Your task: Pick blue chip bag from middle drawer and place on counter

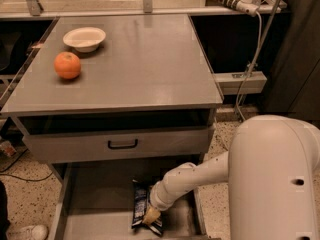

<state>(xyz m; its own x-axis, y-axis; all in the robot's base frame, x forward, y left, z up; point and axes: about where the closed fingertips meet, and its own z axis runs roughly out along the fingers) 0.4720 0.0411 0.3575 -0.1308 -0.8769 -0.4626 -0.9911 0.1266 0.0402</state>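
The blue chip bag (140, 204) lies lengthwise on the floor of the pulled-out middle drawer (95, 199), toward its right half. My gripper (150, 215) is down inside the drawer at the near end of the bag and overlaps it; its tan tip covers part of the foil. The white arm (200, 176) reaches in from the right. Above lies the grey counter (135, 59).
An orange (67, 65) and a white bowl (85, 38) sit on the counter's back left. A shut drawer with a black loop handle (123, 144) overhangs the open one. My white body (275, 179) fills the lower right. A cable (250, 59) hangs at right.
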